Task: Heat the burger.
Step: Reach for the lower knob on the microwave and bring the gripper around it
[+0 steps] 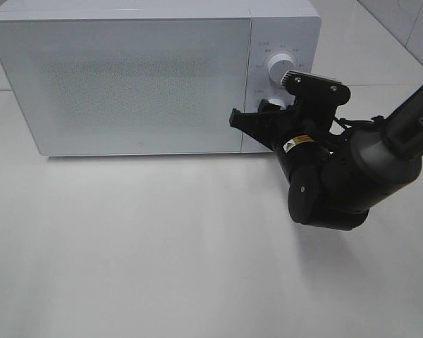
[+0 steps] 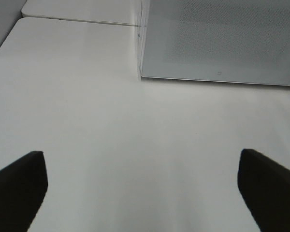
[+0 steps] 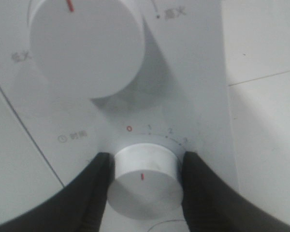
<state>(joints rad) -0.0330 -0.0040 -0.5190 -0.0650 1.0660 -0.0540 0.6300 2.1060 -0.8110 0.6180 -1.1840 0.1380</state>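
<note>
Two jaws of the right gripper [image 3: 147, 164] clamped the timer knob [image 3: 144, 187], low on the microwave's [image 1: 127, 77] front; it should turn squarely about the knob's axis, without slipping. The left gripper [image 2: 140, 154] hung spread before the microwave. The burger was unseen, presumably inside.

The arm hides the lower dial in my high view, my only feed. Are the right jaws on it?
Observer: Yes, the right wrist view shows the right jaws closed on the lower dial, one on each side.
Operator: Where does its mark point?
Observer: Its red line points near the start of the scale, between 0 and 1.
Operator: And the left jaws?
Observer: Wide open, empty, over the table, facing the microwave.
</note>
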